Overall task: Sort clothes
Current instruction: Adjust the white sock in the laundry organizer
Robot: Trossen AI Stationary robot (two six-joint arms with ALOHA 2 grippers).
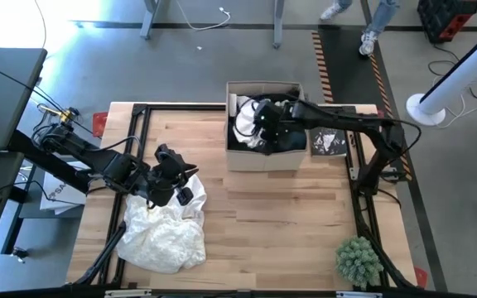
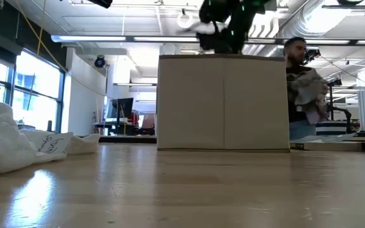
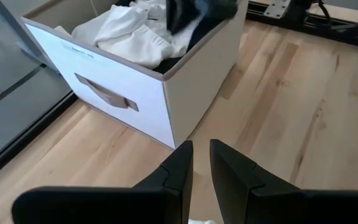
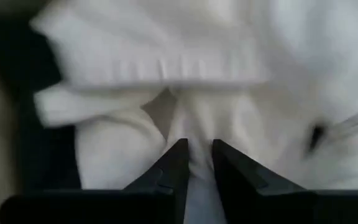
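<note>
While the left arm reaches over the wooden slatted table (image 1: 288,207), its left gripper (image 1: 175,184) hangs above the upper edge of a crumpled white plastic bag (image 1: 166,236) lying well to the left of the cream cardboard box with a strap handle (image 1: 263,159). In the left wrist view the left gripper (image 3: 201,163) shows its fingers (image 3: 178,168) nearly together with only a narrow gap and nothing visibly between the tips; a sliver of white plastic appears just beneath them. The right gripper (image 1: 263,124) is lowered inside the box, over a mix of white clothes (image 1: 245,122) and dark clothes (image 1: 290,141) filling it. In the right wrist view the right gripper (image 4: 195,163) is closing its fingers (image 4: 174,163) on a fold of white fabric (image 4: 166,68) bearing a ribbed hem. A flat black-and-white printed item (image 1: 330,142) lies just right of the box; a small green spiky plant (image 1: 358,261) stands well below and to the right of the box, near the table corner. In the low view, a person (image 2: 304,88) stands behind the box, holding cloth.
</note>
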